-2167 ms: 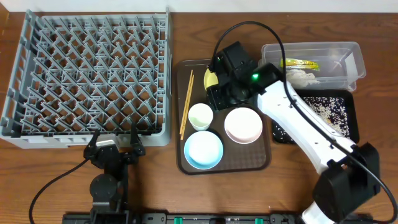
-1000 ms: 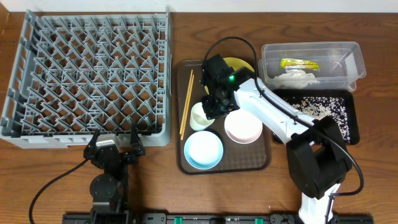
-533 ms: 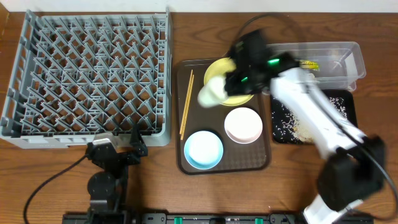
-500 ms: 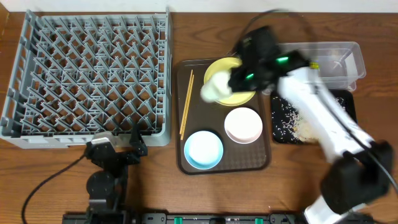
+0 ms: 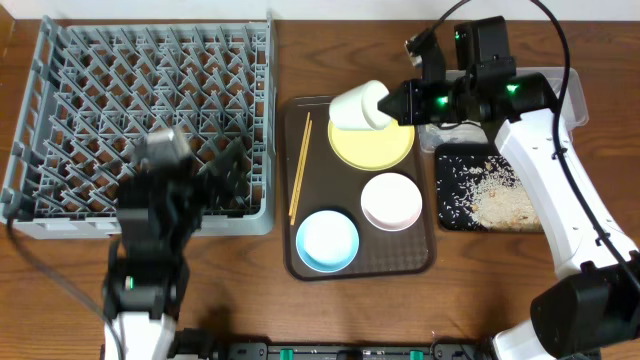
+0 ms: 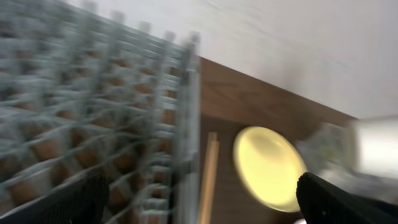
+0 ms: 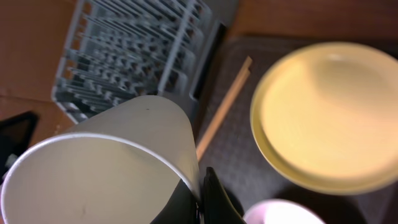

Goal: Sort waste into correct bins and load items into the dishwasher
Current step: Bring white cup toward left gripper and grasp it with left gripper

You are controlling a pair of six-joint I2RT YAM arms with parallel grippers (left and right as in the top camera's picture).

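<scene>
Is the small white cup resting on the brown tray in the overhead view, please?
No, the right hand holds the white cup tipped on its side in the air, off the brown tray.

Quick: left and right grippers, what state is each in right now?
Left gripper: open, holding nothing.
Right gripper: shut on the small white cup, pinching its rim.

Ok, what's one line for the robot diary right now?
right gripper: shut on cup, over plate edge | left gripper: open, empty, near rack | chopsticks: on tray
</scene>
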